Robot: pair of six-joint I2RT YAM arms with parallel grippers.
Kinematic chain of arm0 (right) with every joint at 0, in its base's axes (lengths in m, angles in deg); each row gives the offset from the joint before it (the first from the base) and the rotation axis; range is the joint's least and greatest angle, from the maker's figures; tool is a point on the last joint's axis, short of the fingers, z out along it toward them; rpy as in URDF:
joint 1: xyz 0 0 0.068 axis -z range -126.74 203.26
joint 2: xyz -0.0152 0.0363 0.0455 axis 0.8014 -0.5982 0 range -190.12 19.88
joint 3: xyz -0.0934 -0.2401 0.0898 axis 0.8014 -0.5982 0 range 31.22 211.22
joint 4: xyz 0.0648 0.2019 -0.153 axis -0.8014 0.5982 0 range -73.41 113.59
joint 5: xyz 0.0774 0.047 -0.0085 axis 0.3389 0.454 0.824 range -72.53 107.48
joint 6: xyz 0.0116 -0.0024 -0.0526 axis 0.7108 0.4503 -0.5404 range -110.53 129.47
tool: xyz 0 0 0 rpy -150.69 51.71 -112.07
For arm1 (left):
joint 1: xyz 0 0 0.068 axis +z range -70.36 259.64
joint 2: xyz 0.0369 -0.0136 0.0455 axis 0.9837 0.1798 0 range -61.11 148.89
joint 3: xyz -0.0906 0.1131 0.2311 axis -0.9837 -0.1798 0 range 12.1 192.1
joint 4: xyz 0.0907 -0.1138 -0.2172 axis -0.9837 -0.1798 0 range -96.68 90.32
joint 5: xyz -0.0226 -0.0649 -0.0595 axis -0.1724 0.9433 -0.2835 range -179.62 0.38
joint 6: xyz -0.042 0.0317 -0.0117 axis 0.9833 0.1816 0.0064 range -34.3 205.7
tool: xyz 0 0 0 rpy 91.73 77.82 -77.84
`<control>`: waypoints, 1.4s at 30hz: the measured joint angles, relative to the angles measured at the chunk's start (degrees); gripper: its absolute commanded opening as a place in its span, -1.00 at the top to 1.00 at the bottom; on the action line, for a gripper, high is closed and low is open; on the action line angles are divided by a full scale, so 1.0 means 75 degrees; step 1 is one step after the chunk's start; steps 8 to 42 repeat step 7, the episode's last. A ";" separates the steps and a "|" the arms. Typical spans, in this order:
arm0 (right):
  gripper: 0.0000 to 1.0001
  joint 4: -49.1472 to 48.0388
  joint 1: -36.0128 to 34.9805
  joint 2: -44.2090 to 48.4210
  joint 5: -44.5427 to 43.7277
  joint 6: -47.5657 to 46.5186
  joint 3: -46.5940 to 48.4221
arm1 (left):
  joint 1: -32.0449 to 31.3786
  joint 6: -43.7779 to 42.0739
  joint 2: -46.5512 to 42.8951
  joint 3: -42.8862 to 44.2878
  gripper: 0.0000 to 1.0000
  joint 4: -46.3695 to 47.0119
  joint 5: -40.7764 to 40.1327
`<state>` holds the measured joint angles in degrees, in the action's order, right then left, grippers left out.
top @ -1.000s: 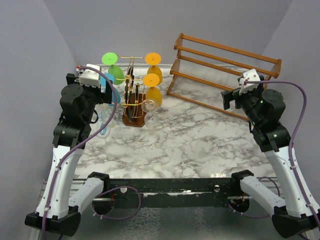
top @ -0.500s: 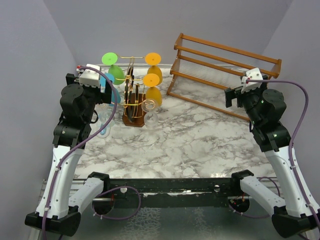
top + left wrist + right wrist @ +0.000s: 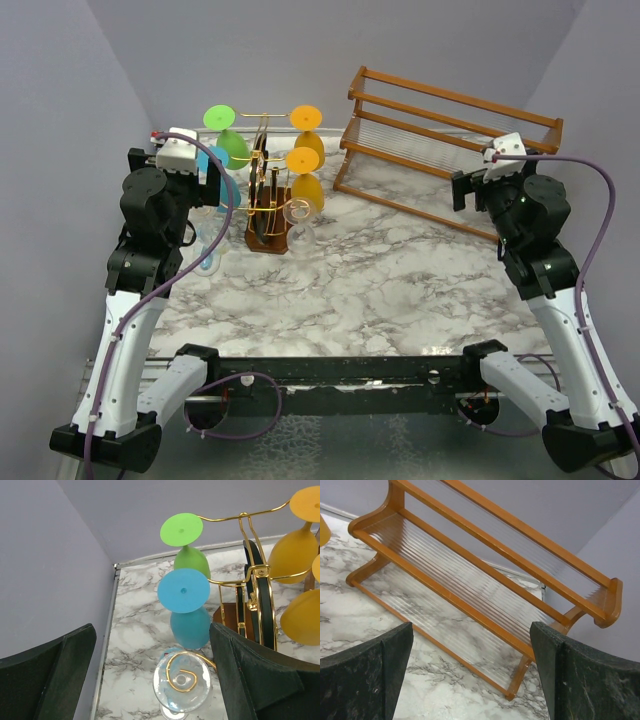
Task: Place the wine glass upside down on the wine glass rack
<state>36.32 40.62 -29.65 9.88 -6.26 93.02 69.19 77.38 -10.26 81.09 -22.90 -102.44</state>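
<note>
My left end effector [image 3: 152,645] hung wide open and empty beside the left flank of the wine glass rack [image 3: 257,587], a thin gold wire stand on a small dark wooden base. Its two dark fingers [image 3: 50,675] framed the view from my left wrist and touched nothing. The clear wine glass [image 3: 181,685] sat just below and ahead of that end effector, between the lines of the two fingers, near the lower edge of the wrist view. It was upside down: its round foot faced up toward the camera with the bowl beneath it, so its long axis ran upright and I looked almost straight down the stem. A gold scroll-ended arm of the rack curled across the foot. I judged that the glass hung from that arm, though I could not tell whether the bowl also touched the marble surface [image 3: 135,610]. Beyond it on the same side, a blue glass [image 3: 184,591] and then a green glass [image 3: 182,530] hung foot-up, and orange glasses [image 3: 295,550] hung on the other side of the wires. My left arm was by far the nearer one. My right end effector [image 3: 471,630] was also spread fully open and empty, well apart from the wire stand, facing the larger wooden slatted rack [image 3: 470,575]. In the overhead view my left arm partly hid the clear glass.
</note>
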 measured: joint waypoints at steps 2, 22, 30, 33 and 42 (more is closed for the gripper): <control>-0.99 0.0003 0.0000 0.0000 0.0105 0.0000 0.0000 | 0.0000 0.0000 0.0000 0.0000 -0.98 0.0003 -0.0012; -0.99 0.0015 0.0003 0.0000 0.0227 0.0000 0.0000 | 0.0000 -0.0015 0.0000 -0.0003 -0.98 0.0000 -0.0015; -0.99 0.0015 0.0003 0.0000 0.0227 0.0000 0.0000 | 0.0000 -0.0015 0.0000 -0.0003 -0.98 0.0000 -0.0015; -0.99 0.0015 0.0003 0.0000 0.0227 0.0000 0.0000 | 0.0000 -0.0015 0.0000 -0.0003 -0.98 0.0000 -0.0015; -0.99 0.0015 0.0003 0.0000 0.0227 0.0000 0.0000 | 0.0000 -0.0015 0.0000 -0.0003 -0.98 0.0000 -0.0015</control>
